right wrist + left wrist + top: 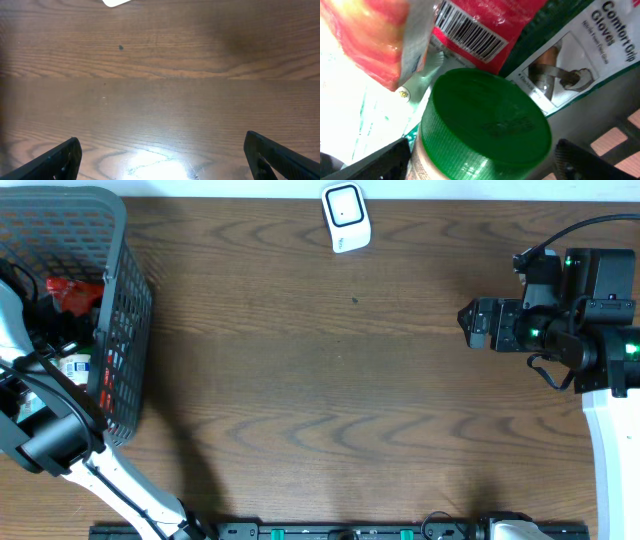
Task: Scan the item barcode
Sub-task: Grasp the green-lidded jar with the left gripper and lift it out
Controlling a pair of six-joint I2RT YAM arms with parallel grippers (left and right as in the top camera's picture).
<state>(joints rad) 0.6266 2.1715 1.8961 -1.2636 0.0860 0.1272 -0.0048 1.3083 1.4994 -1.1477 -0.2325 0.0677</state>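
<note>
between left gripper (484,149) fingers: green jar lid (487,112), jaws spread, gripping nothing
beyond lid: "comfort grip gloves" pack (570,65); barcoded red packet (470,30)
right gripper (161,141): spread

Round green ribbed plastic lid (487,125) on a jar, low centre, between the left gripper's (482,162) spread black fingertips. A red packet (485,20) with a white barcode label lies just above it. Green-and-white glove card (570,55) beside the grey basket wall (620,125).
</note>
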